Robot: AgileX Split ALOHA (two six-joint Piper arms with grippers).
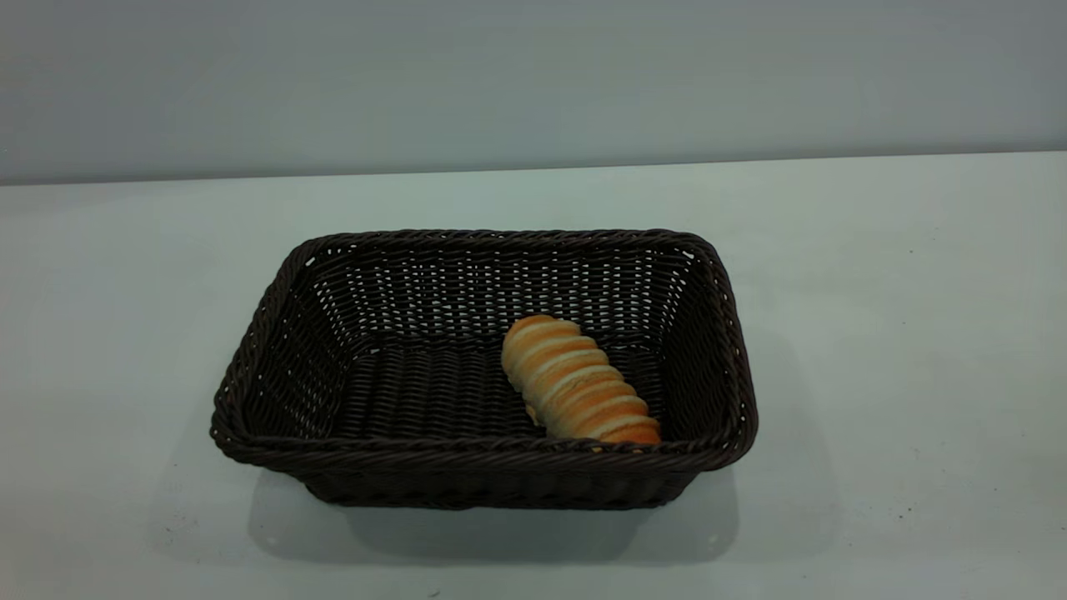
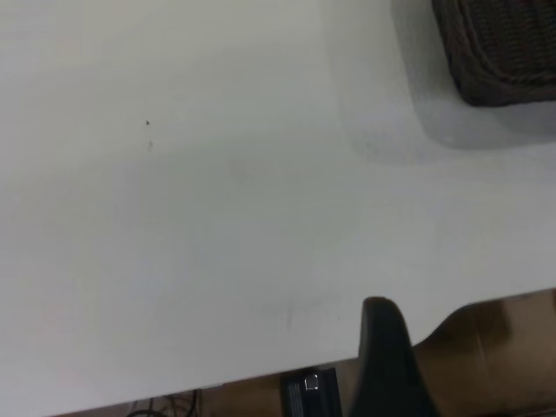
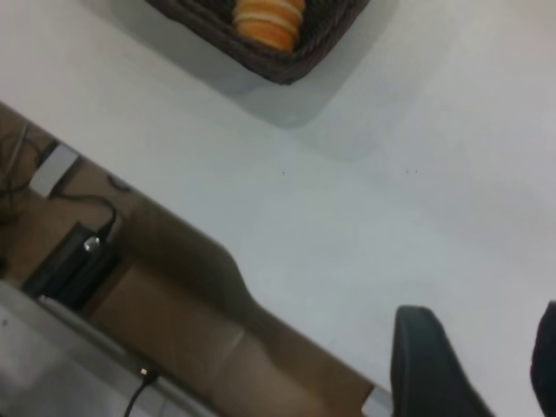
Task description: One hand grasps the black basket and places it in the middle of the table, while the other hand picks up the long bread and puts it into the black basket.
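Note:
The black basket (image 1: 483,454) stands in the middle of the white table (image 1: 875,333). The long bread (image 1: 575,379) lies inside it on the basket floor, towards its right front corner. Neither gripper shows in the exterior view. In the left wrist view one black finger (image 2: 387,365) of my left gripper hangs over the table's edge, far from the basket's corner (image 2: 499,52). My right gripper (image 3: 486,360) is open and empty above the table near its edge, well away from the basket (image 3: 287,65) and the bread (image 3: 269,17).
The table's edge runs close under both grippers. Beyond it lies a brown floor with a black box (image 2: 308,395), cables and a dark power unit (image 3: 74,261).

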